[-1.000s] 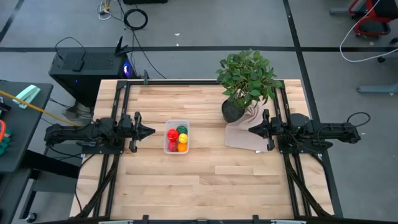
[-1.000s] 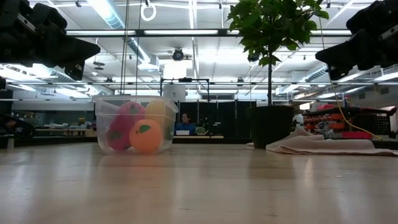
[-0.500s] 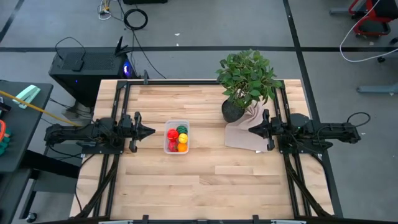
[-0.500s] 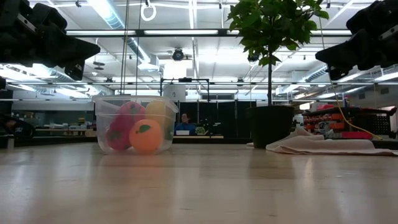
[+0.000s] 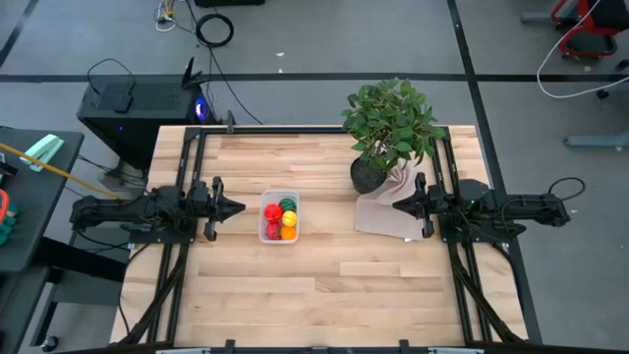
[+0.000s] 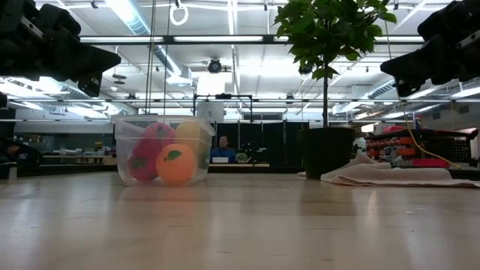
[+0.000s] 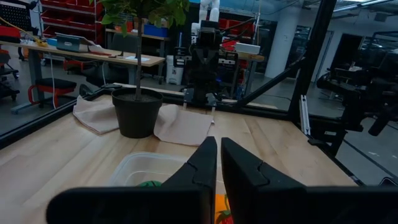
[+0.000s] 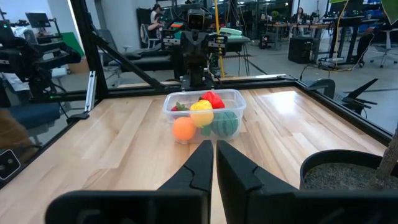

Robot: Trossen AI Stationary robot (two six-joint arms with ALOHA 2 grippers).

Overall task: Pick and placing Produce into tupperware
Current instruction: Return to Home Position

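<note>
Nothing changing over last second. My left gripper (image 5: 236, 207) and right gripper (image 5: 396, 206) are sitting parked at opposite table sides, fingers closed, gripping nothing. Tupperware (image 5: 279, 193) is sitting mid-table, holding produce (image 8: 202, 118); job looking done.

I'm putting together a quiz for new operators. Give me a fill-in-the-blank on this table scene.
1. In the tupperware, the piece of produce nearest the low camera is ___.
2. The right pincer hangs over the ___ cloth.
3. The left pincer and the right pincer both have their fingers ___.

Missing words: orange; beige; shut.
</note>
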